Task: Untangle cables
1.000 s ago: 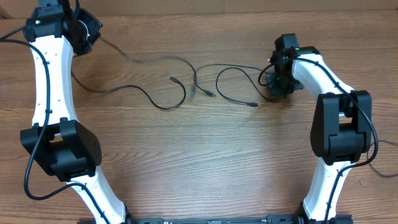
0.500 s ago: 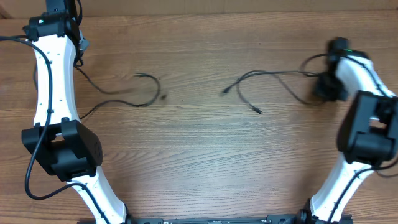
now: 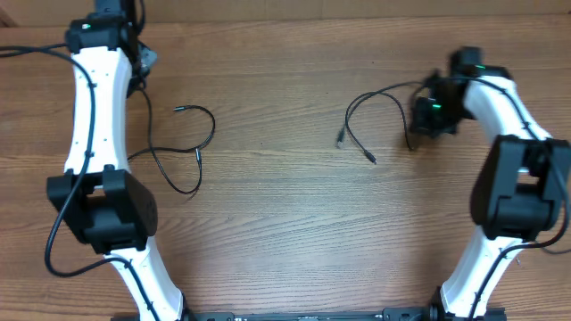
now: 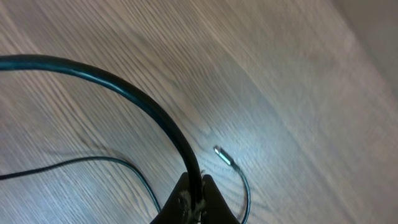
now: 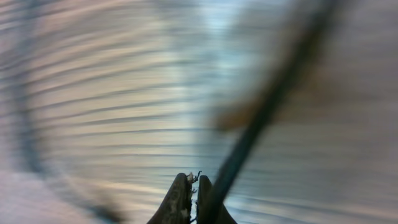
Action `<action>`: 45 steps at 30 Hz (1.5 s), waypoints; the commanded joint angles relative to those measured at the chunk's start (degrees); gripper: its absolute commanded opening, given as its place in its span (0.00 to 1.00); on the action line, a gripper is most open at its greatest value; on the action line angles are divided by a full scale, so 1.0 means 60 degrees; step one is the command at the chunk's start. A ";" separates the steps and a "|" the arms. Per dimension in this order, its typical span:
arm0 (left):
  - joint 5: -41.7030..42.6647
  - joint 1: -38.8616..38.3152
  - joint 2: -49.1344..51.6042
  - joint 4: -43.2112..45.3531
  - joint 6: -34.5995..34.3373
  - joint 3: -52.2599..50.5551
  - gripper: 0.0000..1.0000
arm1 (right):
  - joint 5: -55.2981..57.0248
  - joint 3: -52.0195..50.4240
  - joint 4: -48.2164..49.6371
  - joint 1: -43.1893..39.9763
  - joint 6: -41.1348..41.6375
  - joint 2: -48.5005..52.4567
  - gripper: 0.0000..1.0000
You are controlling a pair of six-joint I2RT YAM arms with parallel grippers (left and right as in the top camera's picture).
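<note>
Two thin black cables lie apart on the wooden table. The left cable (image 3: 212, 130) loops beside my left arm, with a plug end at its top. My left gripper (image 3: 134, 67) is at the far left, shut on this cable (image 4: 124, 87); the jaws (image 4: 194, 194) pinch it, and a metal plug tip (image 4: 224, 156) lies beyond. The right cable (image 3: 366, 95) arcs from my right gripper (image 3: 426, 116) to two loose ends in the middle. The right wrist view is blurred: the jaws (image 5: 194, 186) are closed, with the dark cable (image 5: 261, 115) running up from them.
The table (image 3: 285, 223) is bare wood between the two cables. The arms' own black wiring hangs at the left edge (image 3: 22, 51) and the right edge (image 3: 546, 242). The table's far edge runs along the top of the overhead view.
The cables lay close together in the middle and have been pulled apart. The left cable moved left. My right gripper swung far right, then came back left with its cable.
</note>
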 commanded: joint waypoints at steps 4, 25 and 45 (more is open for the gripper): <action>0.0331 -0.0244 0.1005 -0.0171 0.0215 0.0087 0.04 | 0.0641 0.0273 0.0372 0.1953 -0.0546 -0.0266 0.12; 0.0390 -0.0335 0.1406 -0.0408 0.0335 0.0084 0.04 | 0.3748 -0.0160 0.1763 0.3963 0.1803 0.0747 0.98; 0.0397 -0.0357 0.1406 -0.0736 0.1486 0.0084 0.04 | 0.2761 0.1661 0.0801 0.0047 0.1402 0.0980 0.04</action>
